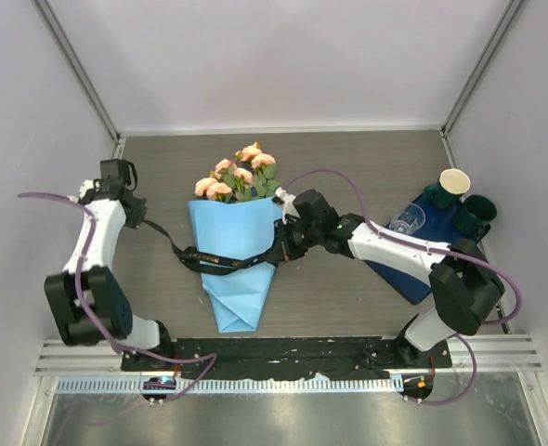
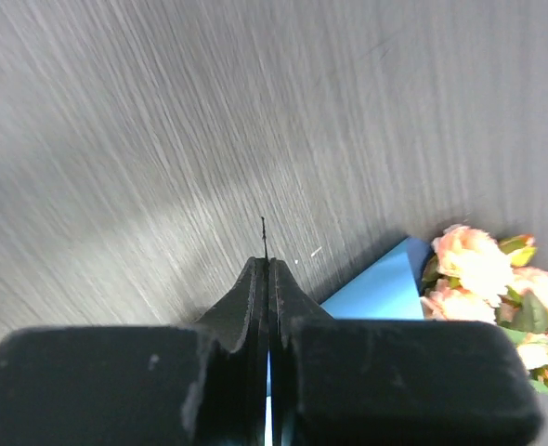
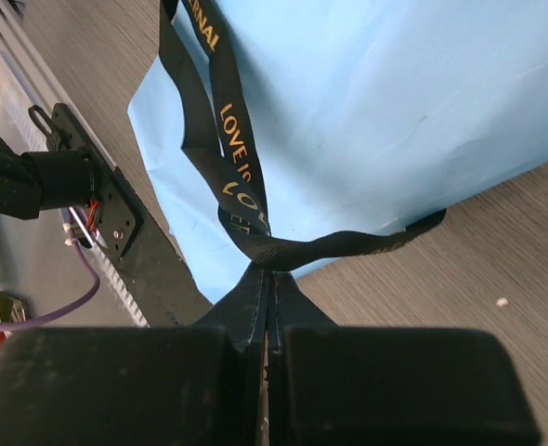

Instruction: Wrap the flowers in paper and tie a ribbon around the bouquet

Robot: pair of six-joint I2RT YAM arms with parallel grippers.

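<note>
The bouquet lies mid-table: pale pink flowers [image 1: 237,177] stick out of the far, wide end of a light blue paper [image 1: 238,290] cone. A black ribbon [image 1: 223,263] with gold lettering crosses the cone's middle. My left gripper [image 1: 147,223] is shut on the ribbon's left end, left of the cone. In the left wrist view only a thin ribbon edge [image 2: 264,234] pokes past the closed left gripper [image 2: 266,268], with paper [image 2: 376,293] and flowers [image 2: 483,269] to the right. My right gripper [image 1: 286,243] is shut on the ribbon [image 3: 229,130] at the cone's right edge, its tips [image 3: 272,271] pinching a twisted loop over the paper [image 3: 395,111].
A dark navy mat [image 1: 406,275] lies at the right under the right arm. On and beside it stand a clear plastic cup [image 1: 406,219], a paper cup [image 1: 454,181] and dark green cups [image 1: 479,214]. A black rail [image 1: 283,348] runs along the near edge.
</note>
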